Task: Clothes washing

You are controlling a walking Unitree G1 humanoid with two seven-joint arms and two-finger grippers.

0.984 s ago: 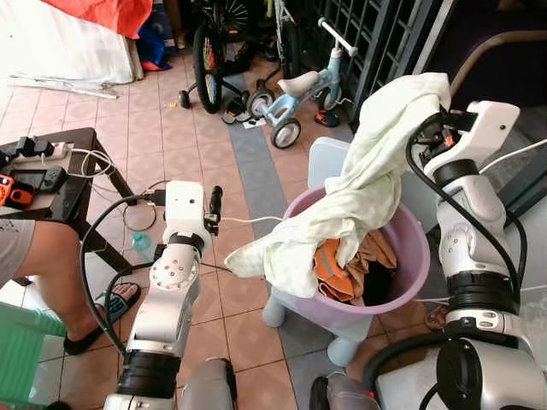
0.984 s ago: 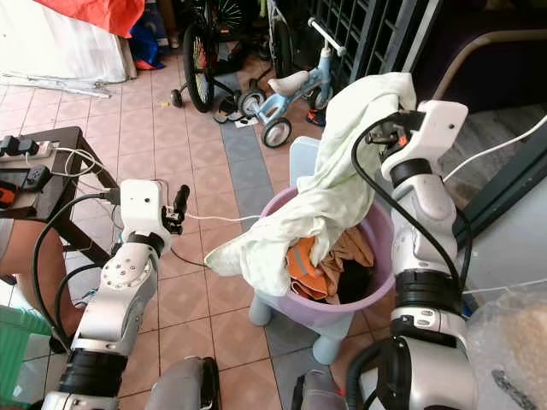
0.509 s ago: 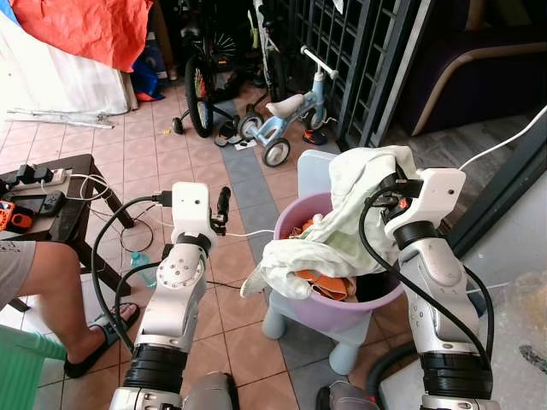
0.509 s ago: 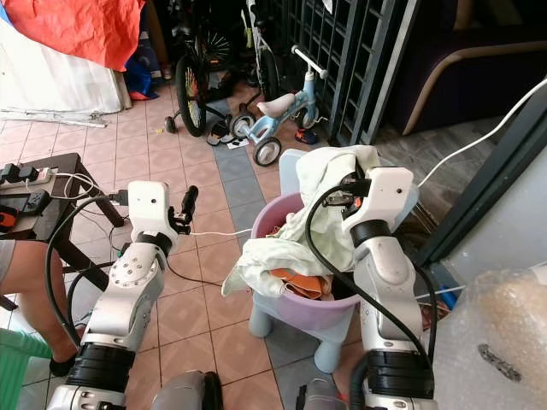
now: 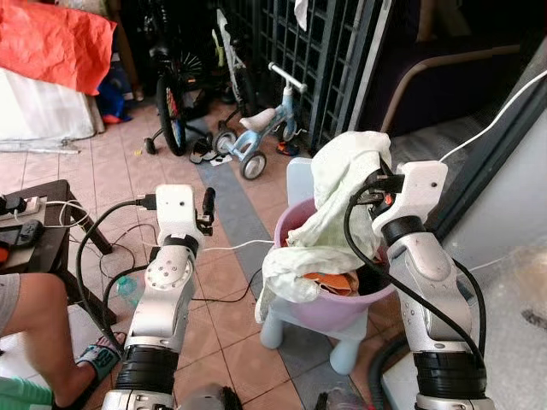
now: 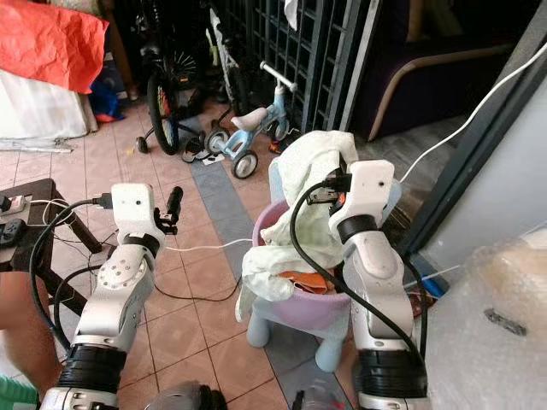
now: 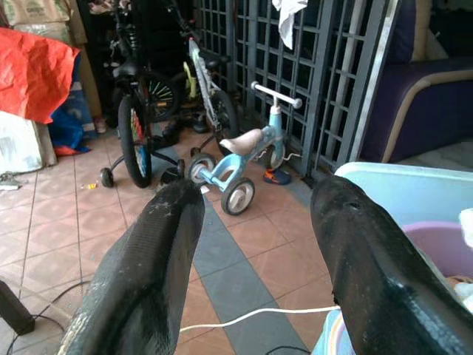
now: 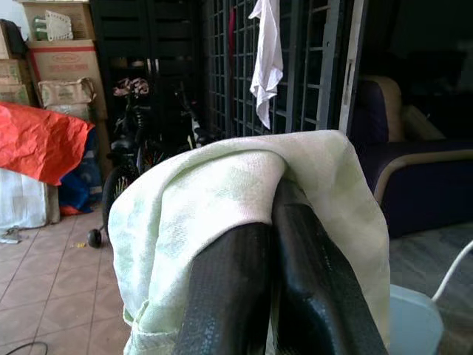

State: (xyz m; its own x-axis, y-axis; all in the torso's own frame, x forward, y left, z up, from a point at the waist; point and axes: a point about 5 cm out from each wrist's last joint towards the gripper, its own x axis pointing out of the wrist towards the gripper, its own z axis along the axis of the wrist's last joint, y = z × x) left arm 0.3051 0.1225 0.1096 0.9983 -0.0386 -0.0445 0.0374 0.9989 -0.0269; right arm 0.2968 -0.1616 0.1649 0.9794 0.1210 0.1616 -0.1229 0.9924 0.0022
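A purple basin (image 5: 376, 295) full of clothes stands on a pale blue stool (image 5: 301, 316). A pale green cloth (image 5: 338, 184) hangs over its front rim and rises to my right gripper (image 5: 373, 183), which is shut on it just above the basin's far side. In the right wrist view the cloth (image 8: 199, 200) drapes over the closed gripper (image 8: 275, 211). An orange garment (image 5: 330, 280) shows inside the basin. My left gripper (image 5: 206, 203) is held up left of the basin; in its wrist view the gripper (image 7: 259, 196) is open and holds nothing.
A child's balance bike (image 5: 256, 137) and a bicycle (image 5: 171, 111) stand before a dark metal grille (image 5: 325, 51). A dark side table (image 5: 47, 235) and a person's leg (image 5: 38, 316) are at the left. A white cable (image 5: 235, 248) crosses the tiles.
The whole view has shifted as the camera moved. My right gripper has moved level with the cloth to just above the basin, and more cloth bunches on the rim.
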